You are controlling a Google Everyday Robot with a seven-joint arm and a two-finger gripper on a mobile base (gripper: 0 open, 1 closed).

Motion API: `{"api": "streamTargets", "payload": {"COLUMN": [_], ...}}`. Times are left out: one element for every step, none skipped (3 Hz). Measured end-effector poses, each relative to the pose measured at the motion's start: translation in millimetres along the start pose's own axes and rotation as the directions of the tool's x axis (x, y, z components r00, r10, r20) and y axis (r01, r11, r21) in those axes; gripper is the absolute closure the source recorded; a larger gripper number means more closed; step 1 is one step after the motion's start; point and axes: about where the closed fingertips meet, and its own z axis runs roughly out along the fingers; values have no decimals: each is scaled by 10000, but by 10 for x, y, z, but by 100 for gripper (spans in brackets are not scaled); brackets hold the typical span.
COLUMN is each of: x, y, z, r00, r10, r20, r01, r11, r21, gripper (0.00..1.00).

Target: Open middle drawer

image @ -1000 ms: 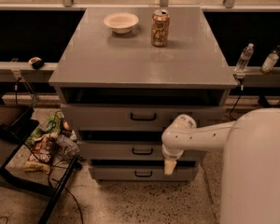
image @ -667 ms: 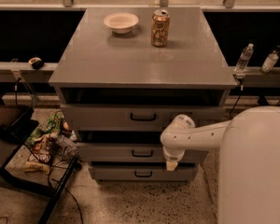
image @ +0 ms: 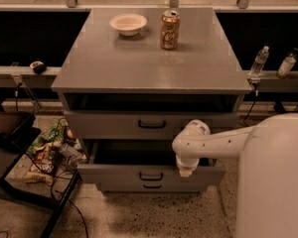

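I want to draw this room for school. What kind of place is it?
Probably a robot testing lab, not a home. A grey drawer cabinet carries just a bowl and a soda can on top, and the robot's gripper hangs at the front of the pulled-out middle drawer.

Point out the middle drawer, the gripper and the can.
middle drawer [image: 114, 174]: camera view, bare front left of its handle.
gripper [image: 185, 172]: camera view, its tip, at the drawer's front rim right of the handle.
can [image: 169, 31]: camera view, middle of its side.
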Motion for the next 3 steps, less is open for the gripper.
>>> {"api": "streamTargets", "payload": {"x": [0,0,0], "y": [0,0,0], "z": [0,0,0], "r00": [10000,10000,10000], "r10": [0,0,0], "r20": [0,0,-1], "r01": [0,0,0], "r11": [10000,10000,10000], "r21": [-1,-1,-1], "gripper": [85,62,38]}}
